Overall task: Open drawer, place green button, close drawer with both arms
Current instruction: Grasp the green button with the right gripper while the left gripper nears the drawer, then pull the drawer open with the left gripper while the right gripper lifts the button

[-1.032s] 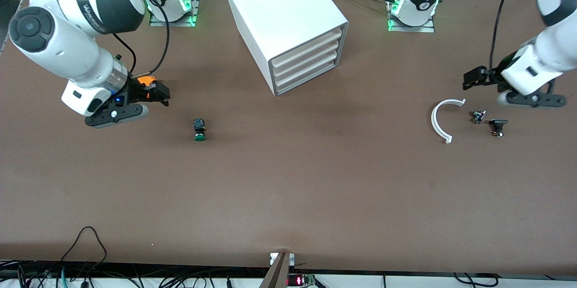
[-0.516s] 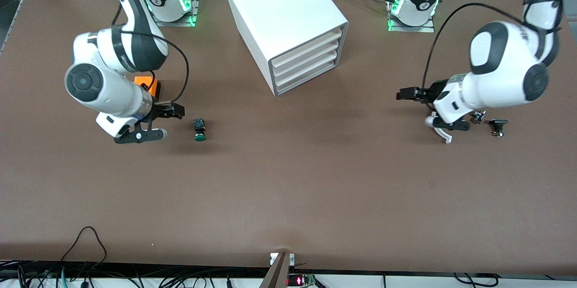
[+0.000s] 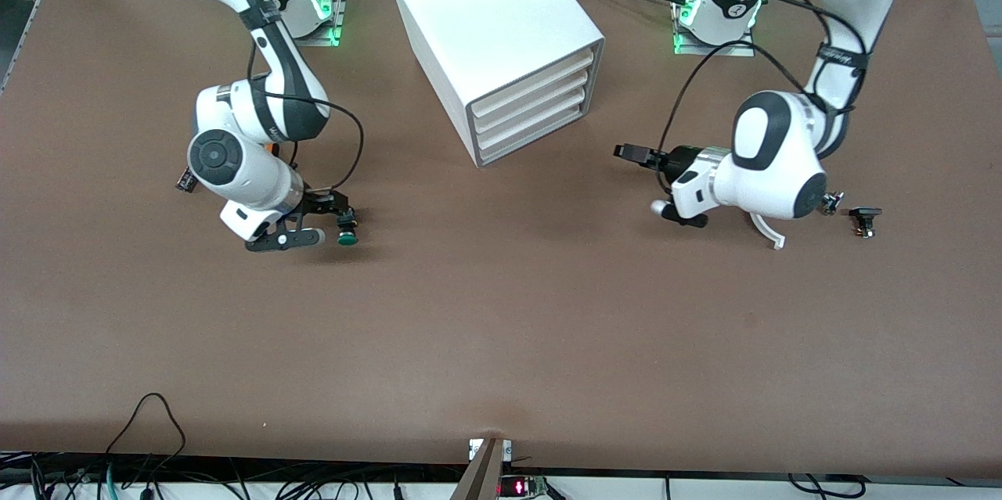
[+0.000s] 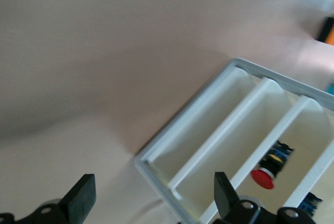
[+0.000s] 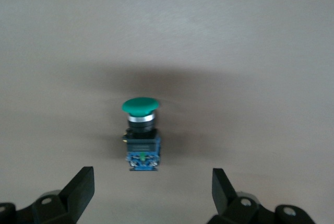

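The white cabinet (image 3: 501,23) stands at the table's middle near the bases, all four drawers shut. The drawer (image 3: 532,142) is the lowest one; the left wrist view shows its grey-edged front (image 4: 198,130). The button (image 3: 347,236) lies on its side on the table toward the right arm's end, green cap toward the front camera. My right gripper (image 3: 340,210) is open just over the button, which lies just ahead of the open fingertips in the right wrist view (image 5: 141,130). My left gripper (image 3: 628,153) is open and empty, well above the table, pointing at the cabinet front.
A white curved piece (image 3: 771,230), a black-capped small part (image 3: 865,218) and another small part (image 3: 831,203) lie toward the left arm's end, partly under the left arm. Inside an upper drawer a red-capped part (image 4: 263,174) shows. An orange box (image 4: 327,30) lies farther off.
Both arms have swung inward. The right gripper moved from beside the orange box to the button. The left gripper moved from over the small parts toward the cabinet front.
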